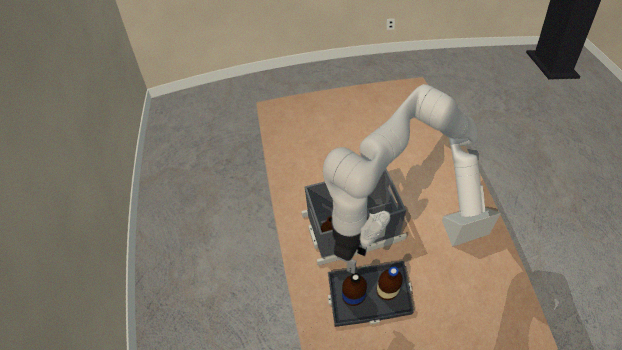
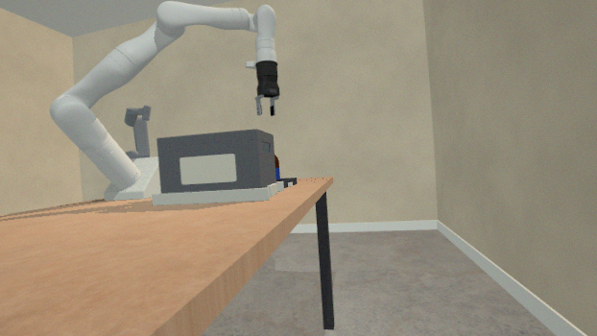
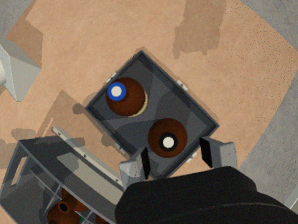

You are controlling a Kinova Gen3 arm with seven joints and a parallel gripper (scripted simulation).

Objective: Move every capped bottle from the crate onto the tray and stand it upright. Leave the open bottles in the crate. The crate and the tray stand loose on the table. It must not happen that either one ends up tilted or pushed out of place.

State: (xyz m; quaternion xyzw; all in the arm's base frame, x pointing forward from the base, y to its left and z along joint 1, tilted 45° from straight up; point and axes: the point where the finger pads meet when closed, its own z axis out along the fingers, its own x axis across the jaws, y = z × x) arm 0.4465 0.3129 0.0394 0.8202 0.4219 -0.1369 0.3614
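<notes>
Two capped brown bottles stand upright on the dark tray point(image 1: 371, 294). One has a white cap and a blue label band point(image 1: 354, 289); the other has a blue cap and a cream band point(image 1: 389, 283). In the wrist view the tray point(image 3: 153, 115) holds the blue-capped bottle point(image 3: 124, 96) and the white-capped bottle point(image 3: 166, 137). My gripper point(image 2: 265, 107) is open and empty, high above the white-capped bottle; it also shows in the wrist view point(image 3: 178, 159). The grey crate stands behind the tray. Open brown bottles point(image 3: 67, 213) stand inside it.
The crate point(image 2: 216, 160) hides most of the tray in the exterior view. The arm's base point(image 1: 469, 225) stands to the right of the crate. The table's edge point(image 2: 269, 230) lies close to the tray.
</notes>
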